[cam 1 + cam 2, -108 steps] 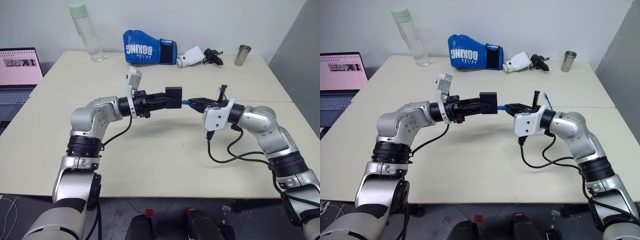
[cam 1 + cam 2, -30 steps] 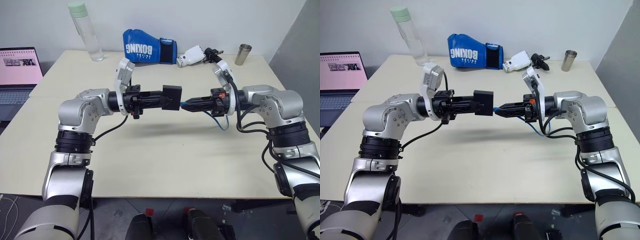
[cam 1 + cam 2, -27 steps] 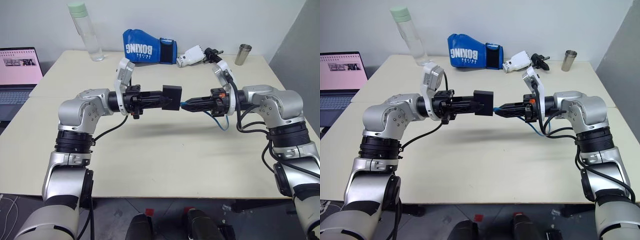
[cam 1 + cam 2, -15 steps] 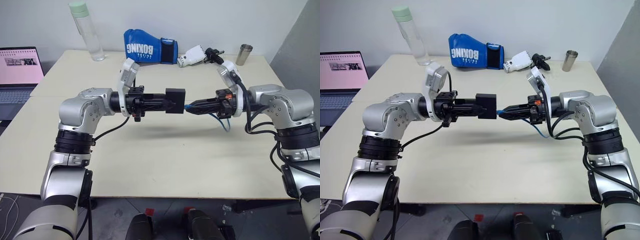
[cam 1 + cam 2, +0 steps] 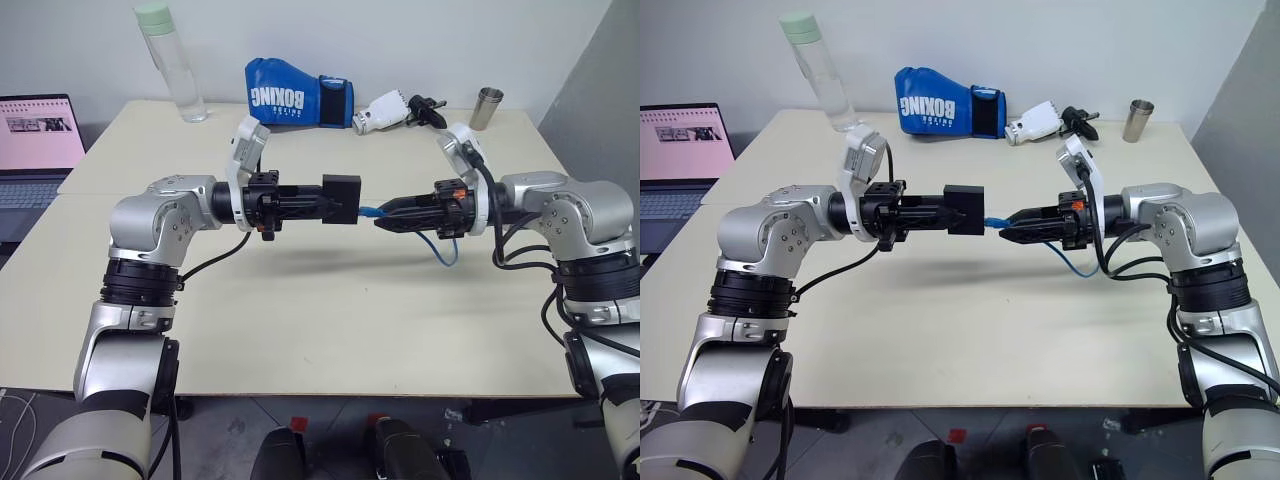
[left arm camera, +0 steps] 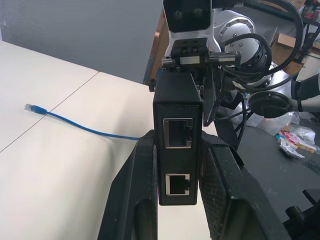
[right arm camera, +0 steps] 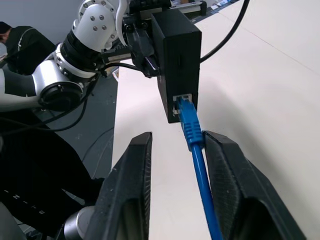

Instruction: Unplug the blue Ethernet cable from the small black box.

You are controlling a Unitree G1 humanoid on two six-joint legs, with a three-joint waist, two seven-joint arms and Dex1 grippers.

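Item one: small matte black squarish plastic box [image 5: 341, 197], held clear above the pale beige table [image 5: 300, 310], clamped at its two sides between the pressed-in black fingers of the left gripper [image 5: 318, 203]. Two empty ports are seen on the face turned toward the left wrist.

Item two: thin bright blue Ethernet cable [image 7: 192, 135]. Its plug is seated at the lower port on the box's far face, as seen from the right wrist. From there the cord is passed between the fingers [image 7: 132, 165] of the right gripper [image 5: 1008, 227], which are spread apart and not closed on it. Below that gripper the cord is hung in a loop. Its free end, with a small plug, is laid on the table.

Other items, ranged along the table's far edge:
- blue boxing glove with white lettering [image 5: 290, 95]
- tall clear bottle with pale green cap [image 5: 175, 65]
- small metal cup [image 5: 487, 108]
- open laptop [image 5: 35, 140], set at the robot's left
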